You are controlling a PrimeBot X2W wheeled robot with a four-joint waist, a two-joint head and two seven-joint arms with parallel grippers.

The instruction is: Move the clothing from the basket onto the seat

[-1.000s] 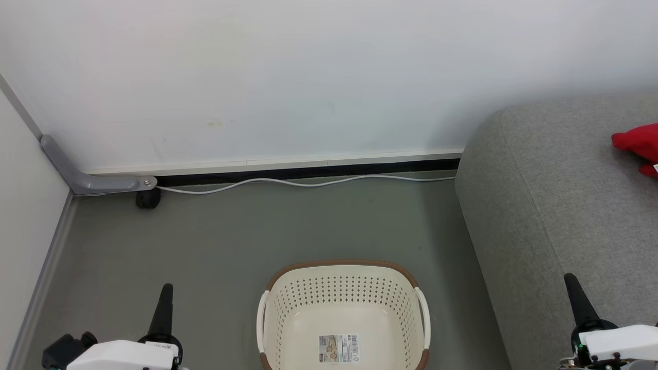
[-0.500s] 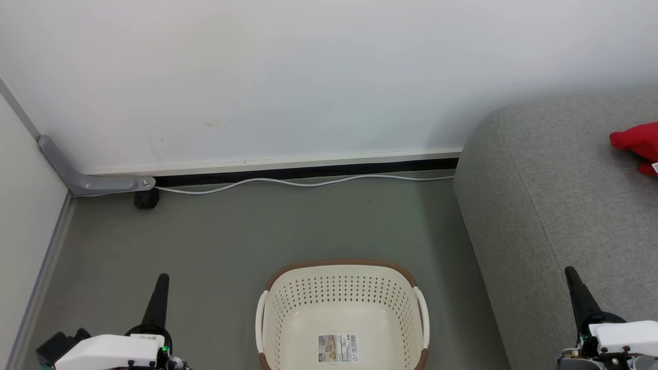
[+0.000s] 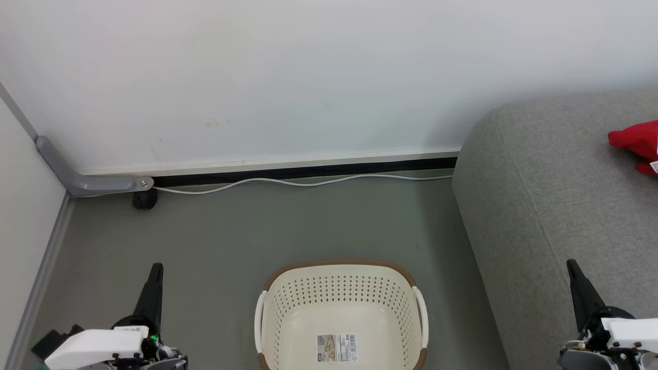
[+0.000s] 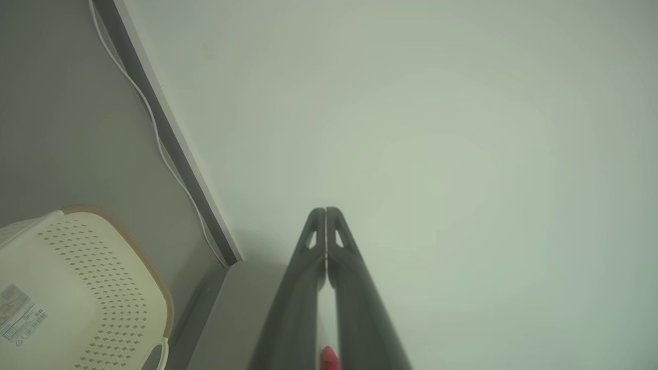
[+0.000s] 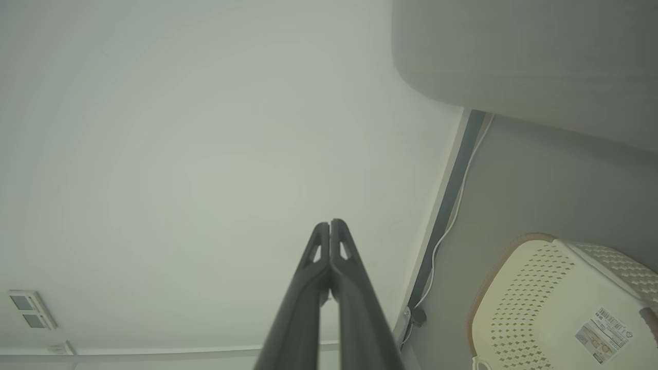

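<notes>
clothing unmoved on seat | left gripper, right gripper closed, tips farther forward

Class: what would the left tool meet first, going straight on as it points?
Probably the pale wall; the shut left tool aims at it, nothing visibly between, though depth is unclear.
</notes>
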